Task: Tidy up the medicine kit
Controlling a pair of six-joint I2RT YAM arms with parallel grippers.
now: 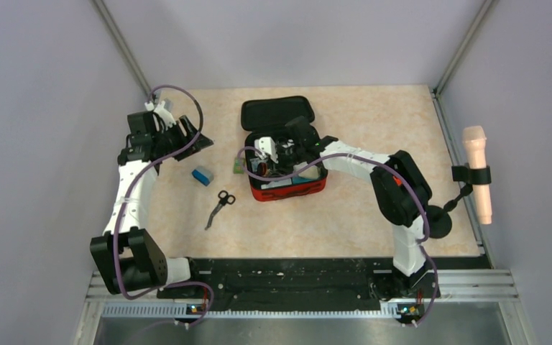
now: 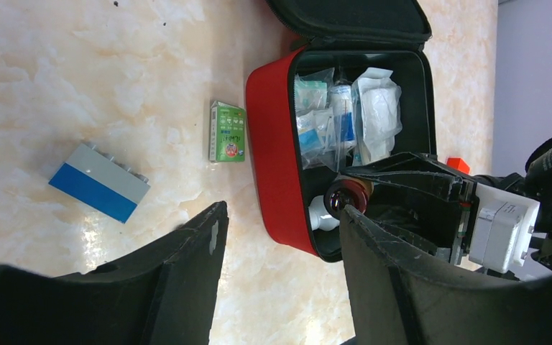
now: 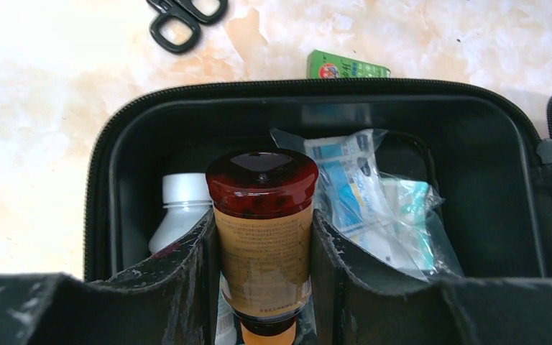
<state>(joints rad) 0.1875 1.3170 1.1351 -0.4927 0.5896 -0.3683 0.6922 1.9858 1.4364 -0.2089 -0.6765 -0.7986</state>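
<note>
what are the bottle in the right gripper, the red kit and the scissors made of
The bottle: likely brown glass or hard plastic, glossy; its dark end shows sharp reflections, and the label looks like paper. The medicine kit: seemingly a semi-rigid shell with a smooth red covering and a zip along the rim. The scissors: black plastic-looking handles, dull grey blades, probably metal.

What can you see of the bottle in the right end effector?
The bottle has a glossy dark red-brown end, a tan label with fine print and an orange opposite end. The right end effector grips its sides, holding it in the open medicine kit, next to a white bottle and clear plastic packets.
</note>
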